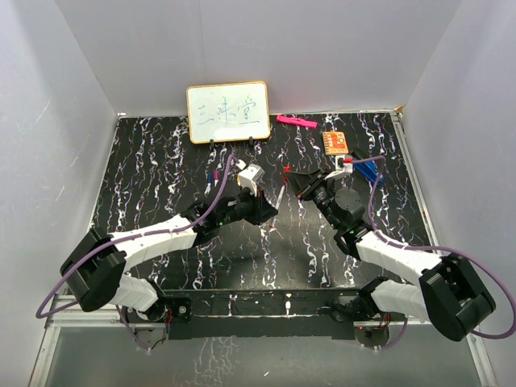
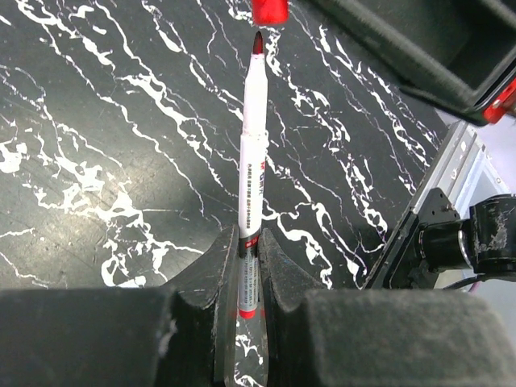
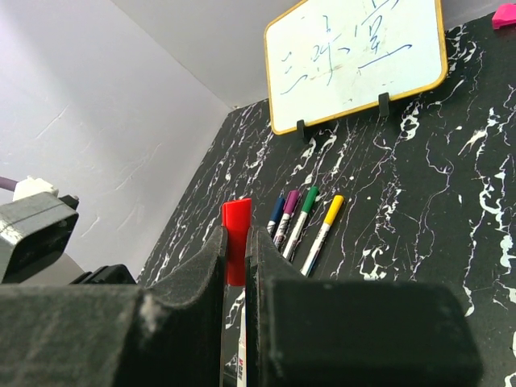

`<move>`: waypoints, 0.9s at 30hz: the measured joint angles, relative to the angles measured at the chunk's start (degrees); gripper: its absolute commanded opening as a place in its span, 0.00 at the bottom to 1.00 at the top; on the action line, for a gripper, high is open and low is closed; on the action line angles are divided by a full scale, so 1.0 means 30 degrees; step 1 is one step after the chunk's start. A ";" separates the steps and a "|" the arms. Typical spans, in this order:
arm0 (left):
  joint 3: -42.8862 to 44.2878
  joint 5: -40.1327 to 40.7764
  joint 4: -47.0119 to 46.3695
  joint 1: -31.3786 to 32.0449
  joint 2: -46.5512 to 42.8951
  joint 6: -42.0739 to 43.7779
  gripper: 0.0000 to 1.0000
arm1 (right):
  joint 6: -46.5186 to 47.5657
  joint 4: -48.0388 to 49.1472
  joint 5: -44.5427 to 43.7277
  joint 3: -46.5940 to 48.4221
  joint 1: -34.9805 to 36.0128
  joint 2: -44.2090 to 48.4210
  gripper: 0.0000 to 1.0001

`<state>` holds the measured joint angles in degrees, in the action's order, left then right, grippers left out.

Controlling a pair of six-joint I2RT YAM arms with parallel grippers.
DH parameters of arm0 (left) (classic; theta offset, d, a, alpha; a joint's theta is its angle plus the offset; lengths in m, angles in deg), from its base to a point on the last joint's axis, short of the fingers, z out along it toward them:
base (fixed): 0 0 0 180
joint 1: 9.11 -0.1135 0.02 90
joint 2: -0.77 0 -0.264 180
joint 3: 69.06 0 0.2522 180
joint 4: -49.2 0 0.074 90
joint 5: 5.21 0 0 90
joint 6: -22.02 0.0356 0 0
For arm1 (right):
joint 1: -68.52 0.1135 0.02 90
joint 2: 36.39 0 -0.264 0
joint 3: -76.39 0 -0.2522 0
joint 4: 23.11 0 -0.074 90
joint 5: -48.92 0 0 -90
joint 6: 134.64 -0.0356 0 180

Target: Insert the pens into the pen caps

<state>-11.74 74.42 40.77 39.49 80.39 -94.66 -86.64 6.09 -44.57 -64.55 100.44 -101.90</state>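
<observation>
Furthest left, four other pens [image 3: 300, 218] lie side by side on the desk [image 1: 145, 185]. They are toward its far edge, left of centre, in front of the whiteboard [image 1: 228, 112], and none of them is in play right now.

Next comes your left arm. The left jaws are clamped on the white barrel of the red-tipped pen [image 2: 250, 161] near its tail end, so most of its length sticks out ahead of them. The pen is held in the air over the middle of the desk. Its long axis runs straight out from the jaws toward the right arm, red tip leading.

Just beyond that tip is the red cap [image 2: 268, 10]. It is close but not touching, and it sits a shade to one side of the pen's line (toward the right in the left wrist view). I judge the coming push depends on closing that small sideways offset first, then driving the tip in along the barrel's axis.

On your right, the right jaws are closed on the cap, pinching its sides, with part of it showing past their tips. Neither arm is nearer, since the two meet mid-desk.
</observation>
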 measured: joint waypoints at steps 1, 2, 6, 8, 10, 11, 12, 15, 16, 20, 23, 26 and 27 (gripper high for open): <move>-0.0102 0.0000 0.0022 0.0000 -0.0029 -0.0007 0.00 | 0.0058 0.0015 -0.0007 0.0000 0.0000 -0.0015 0.00; -0.0226 0.0007 0.0095 0.0000 -0.0080 -0.0029 0.00 | 0.0109 0.0036 -0.0007 0.0007 0.0000 -0.0044 0.00; -0.0619 0.0007 0.0175 0.0000 -0.0233 -0.0131 0.00 | 0.0350 0.0066 -0.0007 0.0036 0.0000 -0.0204 0.00; -0.0809 0.0007 0.0197 0.0000 -0.0306 -0.0160 0.00 | 0.0423 0.0058 0.0000 0.0044 0.0000 -0.0284 0.00; -0.0823 0.0015 0.0248 0.0000 -0.0321 -0.0197 0.00 | 0.0466 0.0058 0.0000 0.0066 0.0000 -0.0342 0.00; -0.0823 0.0022 0.0248 0.0000 -0.0350 -0.0204 0.00 | 0.0474 0.0058 0.0000 0.0066 0.0000 -0.0350 0.00; -0.0823 0.0022 0.0255 0.0000 -0.0393 -0.0204 0.00 | 0.0466 0.0058 0.0007 0.0066 0.0000 -0.0364 0.00; -0.0823 0.0022 0.0240 0.0000 -0.0466 -0.0204 0.00 | 0.0466 0.0066 0.0015 0.0066 0.0007 -0.0372 0.00; -0.0823 0.0022 0.0240 0.0000 -0.0481 -0.0204 0.00 | 0.0466 0.0066 0.0007 0.0066 0.0007 -0.0372 0.00; -0.0823 0.0022 0.0182 0.0000 -0.0481 -0.0270 0.00 | 0.0466 0.0066 0.0015 0.0066 0.0080 -0.0401 0.00; -0.0816 0.0015 0.0095 0.0000 -0.0474 -0.0306 0.00 | 0.0459 0.0066 0.0015 0.0066 0.0095 -0.0430 0.00; -0.0816 0.0015 0.0051 0.0000 -0.0474 -0.0342 0.00 | 0.0459 0.0073 0.0015 0.0066 0.0109 -0.0466 0.00; -0.0816 0.0015 0.0000 0.0000 -0.0474 -0.0342 0.00 | 0.0459 0.0087 0.0022 0.0066 0.0109 -0.0488 0.00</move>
<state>-14.19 74.46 40.77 39.49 78.97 -95.68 -85.26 6.35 -44.50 -64.36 100.77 -103.37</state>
